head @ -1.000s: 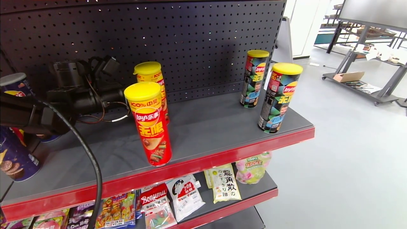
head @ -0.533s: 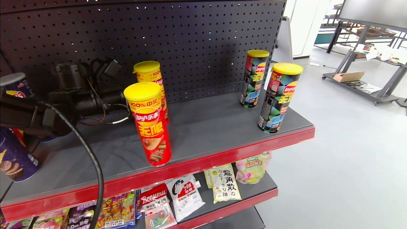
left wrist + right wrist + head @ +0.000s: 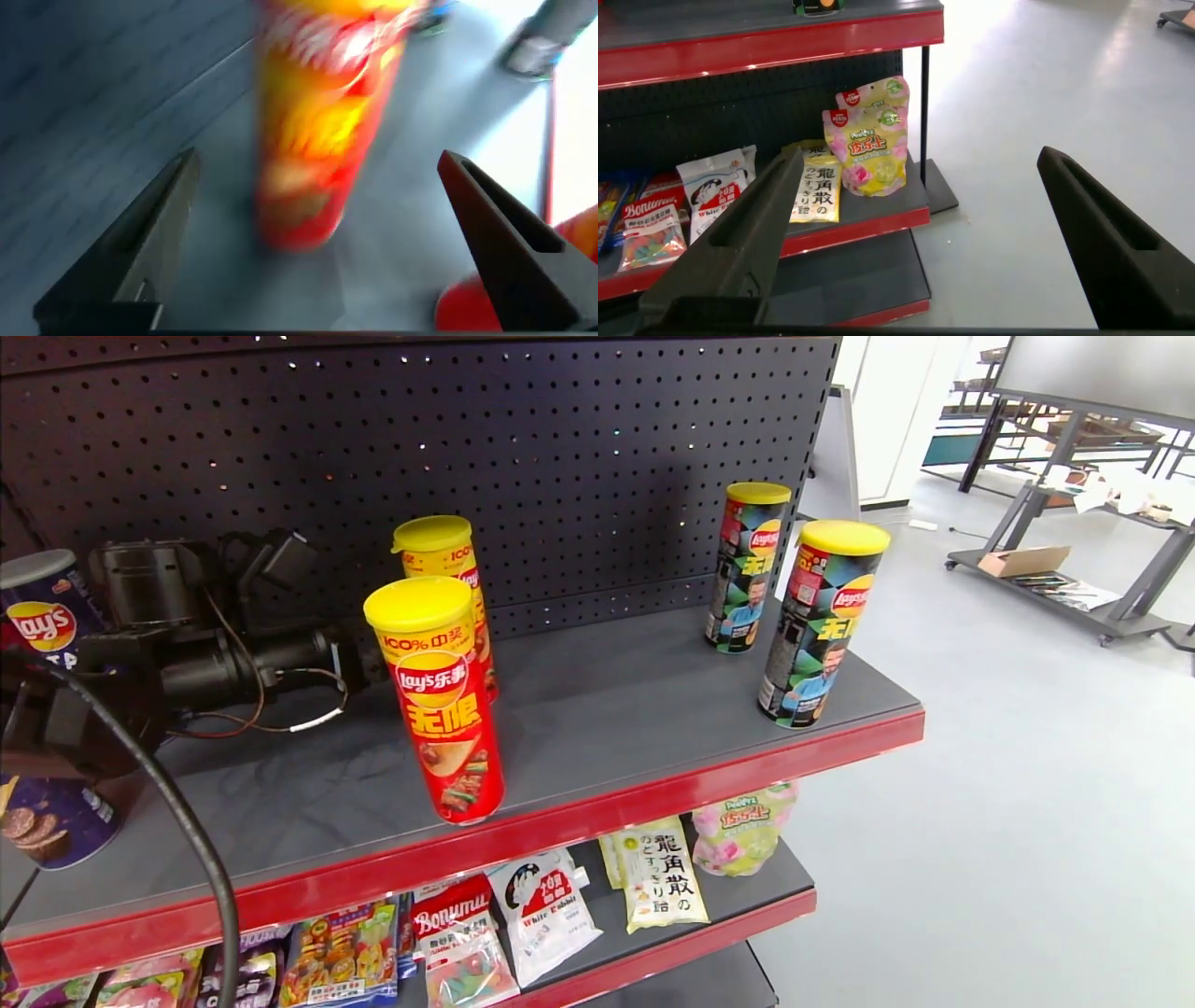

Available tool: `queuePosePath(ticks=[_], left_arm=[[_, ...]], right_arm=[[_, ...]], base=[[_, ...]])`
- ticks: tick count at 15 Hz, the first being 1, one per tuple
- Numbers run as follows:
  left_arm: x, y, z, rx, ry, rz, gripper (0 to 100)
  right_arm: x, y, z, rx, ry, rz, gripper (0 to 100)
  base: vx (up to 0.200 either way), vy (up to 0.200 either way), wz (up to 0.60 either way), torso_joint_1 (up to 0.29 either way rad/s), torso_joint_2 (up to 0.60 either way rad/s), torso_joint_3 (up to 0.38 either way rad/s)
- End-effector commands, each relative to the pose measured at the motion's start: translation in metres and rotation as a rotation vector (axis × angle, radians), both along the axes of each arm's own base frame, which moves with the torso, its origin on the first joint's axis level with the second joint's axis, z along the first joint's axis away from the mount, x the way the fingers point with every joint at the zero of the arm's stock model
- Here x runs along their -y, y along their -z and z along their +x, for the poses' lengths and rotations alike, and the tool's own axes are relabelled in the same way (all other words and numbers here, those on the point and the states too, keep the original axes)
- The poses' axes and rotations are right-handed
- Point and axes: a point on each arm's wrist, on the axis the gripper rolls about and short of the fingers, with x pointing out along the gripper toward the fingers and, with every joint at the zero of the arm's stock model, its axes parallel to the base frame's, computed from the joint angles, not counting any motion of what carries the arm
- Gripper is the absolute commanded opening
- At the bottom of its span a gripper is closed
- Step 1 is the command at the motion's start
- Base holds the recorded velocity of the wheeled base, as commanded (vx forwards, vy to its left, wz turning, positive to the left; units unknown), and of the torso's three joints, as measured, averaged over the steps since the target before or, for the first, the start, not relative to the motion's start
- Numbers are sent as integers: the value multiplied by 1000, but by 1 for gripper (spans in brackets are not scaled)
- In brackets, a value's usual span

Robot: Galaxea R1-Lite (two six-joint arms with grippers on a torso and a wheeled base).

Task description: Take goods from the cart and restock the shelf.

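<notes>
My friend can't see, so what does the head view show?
Two red chip cans and two dark chip cans stand upright on a grey shelf with a red edge. The left gripper hangs beside the red cans; snack bags lie below.

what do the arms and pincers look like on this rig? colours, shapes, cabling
The left arm is black, built from chunky cylindrical joints. A thick black cable loops off it, and thin red and white wires run exposed near the wrist. The left pincer has two flat, dark grey fingers tapering to wedge tips. The right pincer has the same shape and colour.
</notes>
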Motion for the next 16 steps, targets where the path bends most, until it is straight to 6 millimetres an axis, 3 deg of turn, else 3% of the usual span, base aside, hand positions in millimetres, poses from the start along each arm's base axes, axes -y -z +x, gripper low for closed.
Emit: queuePosePath(ticks=[1,4,5,6,8,11,13,16], left_arm=[[-10,-9,-25,13,-106,17,100],[-11,-19,-64,31,-207,39,100],[-12,-22,-92,33,-261,51,100],[-18,-25,-137,31,-416,98,100],[-21,-27,-206,19,-603,186,100],[-17,-23,-299,28,-625,177,100],[-15,-8,-331,91,-633,139,100],[-14,12,-353,134,-650,57,100]], right_arm=[[0,0,0,-1,0,0,100],[0,0,0,-2,0,0,100],[0,0,0,-1,0,0,100],[0,0,0,-1,0,0,100],[0,0,0,-1,0,0,100],[0,0,0,-1,0,0,100],[0,0,0,-1,0,0,100],[0,0,0,-1,0,0,100]], base=[[0,0,0,0,0,0],[0,0,0,0,0,0],[0,0,0,0,0,0],[0,0,0,0,0,0],[0,0,0,0,0,0],[0,0,0,0,0,0],[0,0,0,0,0,0],[0,0,0,0,0,0]])
